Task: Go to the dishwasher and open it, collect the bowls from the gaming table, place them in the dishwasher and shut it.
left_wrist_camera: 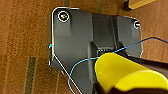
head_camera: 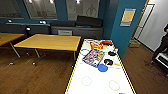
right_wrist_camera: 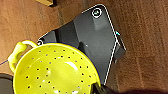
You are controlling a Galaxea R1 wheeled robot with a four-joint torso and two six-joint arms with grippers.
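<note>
Ahead, glossy pale gaming table (head_camera: 100, 82), yellow-edged, flat round blue bowl (head_camera: 102, 67) on top

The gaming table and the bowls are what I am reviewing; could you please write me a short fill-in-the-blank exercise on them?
1. The gaming table has a pale top with a ____ edge.
2. The round flat bowl lying on the gaming table is ____ in colour.
3. The yellow-green bowl in the right wrist view has a handle and is dotted with small ____.
4. The floor around the tables is made of ____.

Missing words: yellow; blue; holes; wood
</note>
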